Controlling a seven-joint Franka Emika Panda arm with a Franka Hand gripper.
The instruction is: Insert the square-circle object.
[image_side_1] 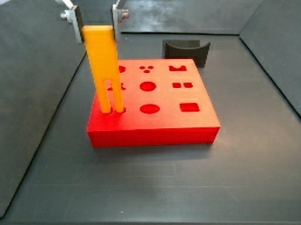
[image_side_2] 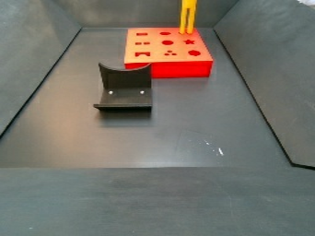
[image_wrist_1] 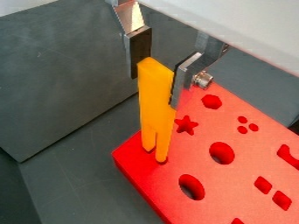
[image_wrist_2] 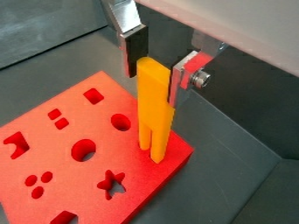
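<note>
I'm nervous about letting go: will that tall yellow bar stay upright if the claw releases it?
Probably: the square-circle object stands with both prongs in the red block. Tall and slim, it might tip if nudged. It looks rigid. The claw flanks its top.

Dark grey floor (image_side_2: 160, 138), matte and faintly scuffed, is enclosed by sloping grey walls (image_side_2: 37, 74); soft, even light falls from above.

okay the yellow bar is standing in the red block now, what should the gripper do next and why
Probably push the bar further down into its holes, then open the gripper. In both wrist views its fingers flank the top of the square-circle object with no gaps either side, so they look closed on it. The bar's two prongs stand upright in the red block near one corner. Much of their length still shows above the block, so it does not look fully seated.
</note>
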